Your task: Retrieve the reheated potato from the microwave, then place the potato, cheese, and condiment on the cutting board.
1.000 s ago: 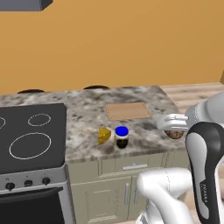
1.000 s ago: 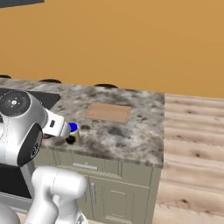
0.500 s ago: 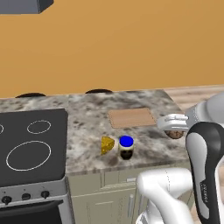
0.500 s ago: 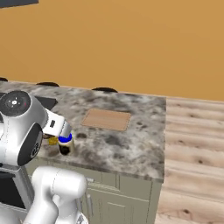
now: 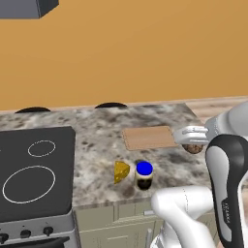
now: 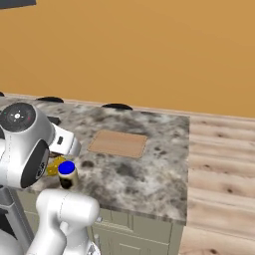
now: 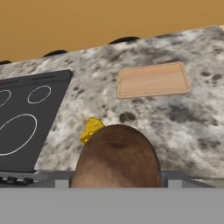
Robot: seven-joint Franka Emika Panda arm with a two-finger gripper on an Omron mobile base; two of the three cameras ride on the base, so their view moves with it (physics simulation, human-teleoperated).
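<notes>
With gripper (image 5: 193,140) pinching potato (image 7: 117,154), best to carry up-frame in hand view, centre over cutting board (image 7: 153,80) at upper right, clear of cheese (image 7: 91,128), lower gently.

In the hand view the potato (image 7: 116,156) sits between the fingertips and covers part of the cheese (image 7: 90,129); in the right base view the arm hides part of the cheese (image 6: 55,166).

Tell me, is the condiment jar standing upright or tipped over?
Upright. The condiment jar stands on the counter with its blue lid on top, beside the cheese.
</notes>
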